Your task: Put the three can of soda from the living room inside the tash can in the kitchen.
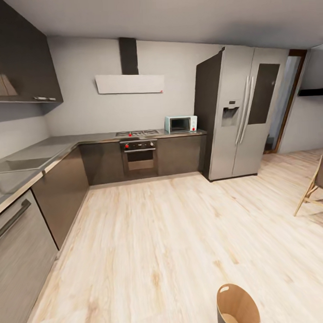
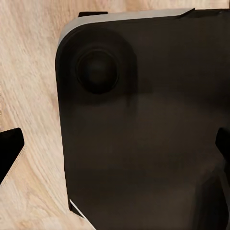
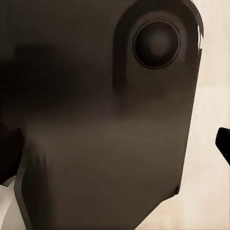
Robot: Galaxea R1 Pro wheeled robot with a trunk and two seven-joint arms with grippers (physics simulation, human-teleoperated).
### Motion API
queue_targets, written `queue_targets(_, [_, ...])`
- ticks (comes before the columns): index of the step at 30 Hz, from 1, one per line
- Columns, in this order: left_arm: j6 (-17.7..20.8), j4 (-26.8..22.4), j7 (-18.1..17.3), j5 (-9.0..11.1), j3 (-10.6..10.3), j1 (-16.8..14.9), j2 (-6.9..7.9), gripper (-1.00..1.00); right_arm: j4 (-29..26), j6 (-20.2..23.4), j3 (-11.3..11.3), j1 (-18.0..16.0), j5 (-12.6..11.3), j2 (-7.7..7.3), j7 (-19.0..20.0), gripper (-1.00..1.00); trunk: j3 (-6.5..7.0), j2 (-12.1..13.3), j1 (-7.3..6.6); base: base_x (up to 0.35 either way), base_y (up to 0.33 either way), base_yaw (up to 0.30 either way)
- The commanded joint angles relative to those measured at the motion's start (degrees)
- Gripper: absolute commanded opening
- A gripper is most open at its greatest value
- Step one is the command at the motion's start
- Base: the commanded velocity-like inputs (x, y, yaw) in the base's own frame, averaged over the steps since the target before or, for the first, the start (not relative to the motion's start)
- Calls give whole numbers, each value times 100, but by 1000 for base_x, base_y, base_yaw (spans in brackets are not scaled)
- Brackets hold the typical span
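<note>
Since the robot stands in the kitchen with its head camera tilted over the wood floor [image 1: 173,235], the tash can [image 1: 237,305] is caught at the lower edge of the head view, standing upright on the floor just in front of the robot and cut off by the frame. Its open mouth faces up, which suits dropping cans in from above. What lies pale at its bottom cannot be made out, and no soda can can be identified.

Beyond the tash can, well apart across the floor, the oven [image 1: 139,157] is set under the counter [image 1: 49,149], with the microwave [image 1: 180,124] on the counter nearby and the refrigerator [image 1: 243,112] further along the same wall. A wooden chair [image 1: 316,184] stands off to the side of the tash can, towards the doorway.

The room and the bin are given by the head view alone. In each wrist view a dark robot body panel [image 2: 143,134] is seen close up over the floor, so the arms are judged to be tucked in for driving. Dark finger tips [image 2: 10,152] appear at the picture's edges in the left wrist view, and in the right. Nothing is seen between them, but whether either hand is released or clenched cannot be told.
</note>
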Motion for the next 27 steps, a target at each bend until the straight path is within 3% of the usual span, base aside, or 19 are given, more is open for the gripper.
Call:
queue_targets(1, [-3, 0, 0, 0, 0, 0, 0, 100, 0, 0, 0, 0, 0, 0, 0, 100, 0, 0, 0, 0, 0, -287])
queue_targets(27, [-13, 0, 0, 0, 0, 0, 0, 100, 0, 0, 0, -2, 0, 0, 0, 100, 0, 0, 0, 0, 0, -287])
